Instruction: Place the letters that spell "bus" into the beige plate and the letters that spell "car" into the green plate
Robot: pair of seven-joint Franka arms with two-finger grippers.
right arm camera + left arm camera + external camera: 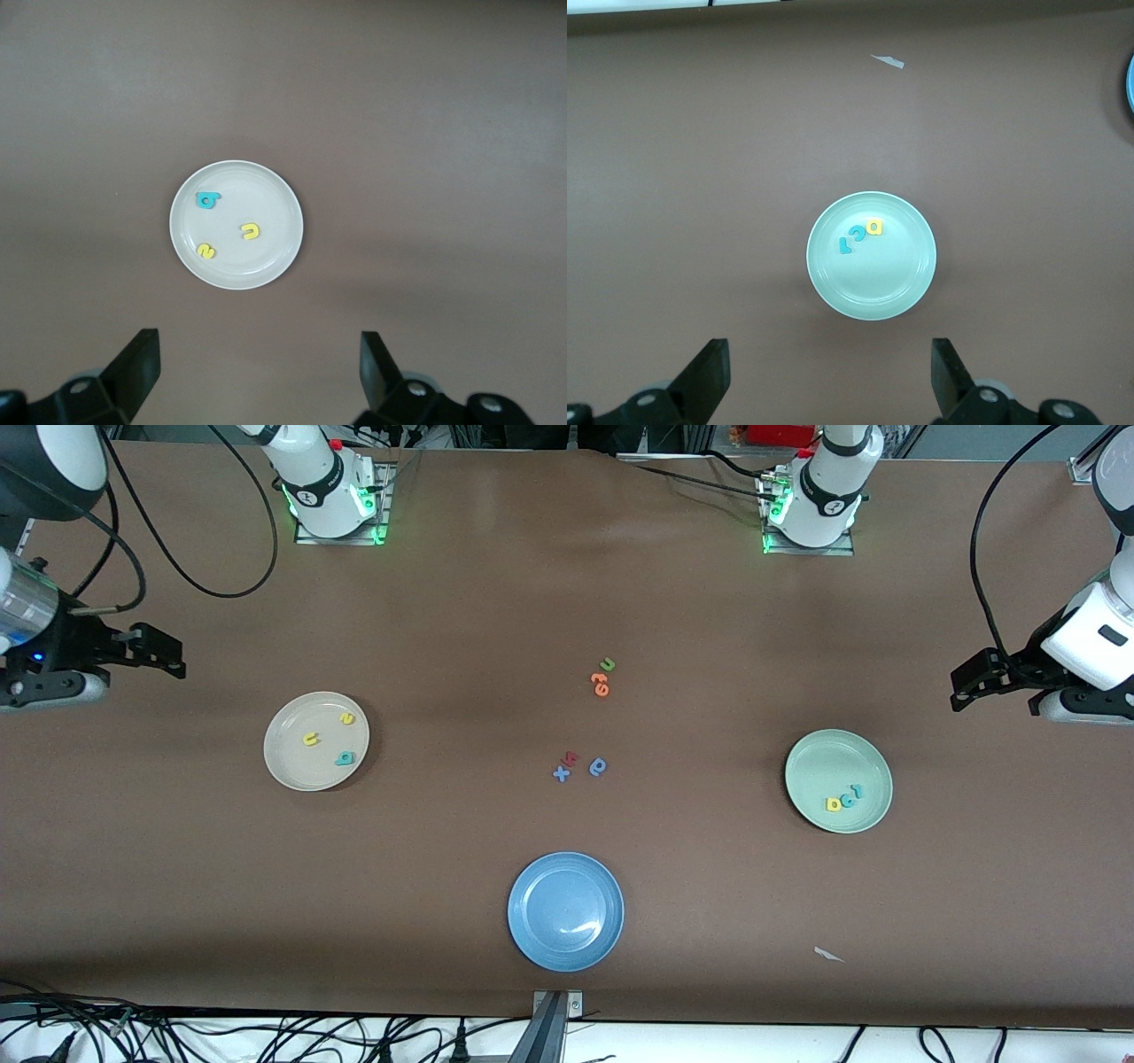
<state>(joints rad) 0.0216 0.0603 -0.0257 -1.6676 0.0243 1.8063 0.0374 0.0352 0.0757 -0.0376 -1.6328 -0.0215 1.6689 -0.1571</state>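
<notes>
Fingers spread wide on both grippers, nothing between them. Left gripper (828, 376) hangs over bare table at the left arm's end, just off the green plate (819, 755), empty. Right gripper (260, 372) hangs over bare table at the right arm's end, near the beige plate (288, 766), also empty.

Beige plate, toward the right arm's end of the table, holds all three "bus" letters, apart from each other: teal "b" (345, 759), yellow "u" (310, 739), yellow "s" (347, 718). The "b" lies nearest the front camera, the "s" farthest, the "u" between them toward the right arm's side of the plate. All flat inside the rim.

Green plate, toward the left arm's end, holds the three "car" letters in a tight row in the part of the plate nearest the front camera: yellow "a" (834, 804), teal "c" (847, 800), teal "r" (858, 790). They sit just beside each other, touching or nearly so; cannot tell which.

Blue plate (532, 921), mid-table and nearest the front camera, has no letters in it.

Loose on the table between the plates: green "u" (608, 664) touching orange letters (601, 685); nearer the front camera, a blue "x" (561, 774), a small red letter (571, 759), and a blue round letter (598, 766).

White scrap (827, 954) lies on the table nearer the front camera than the green plate.
</notes>
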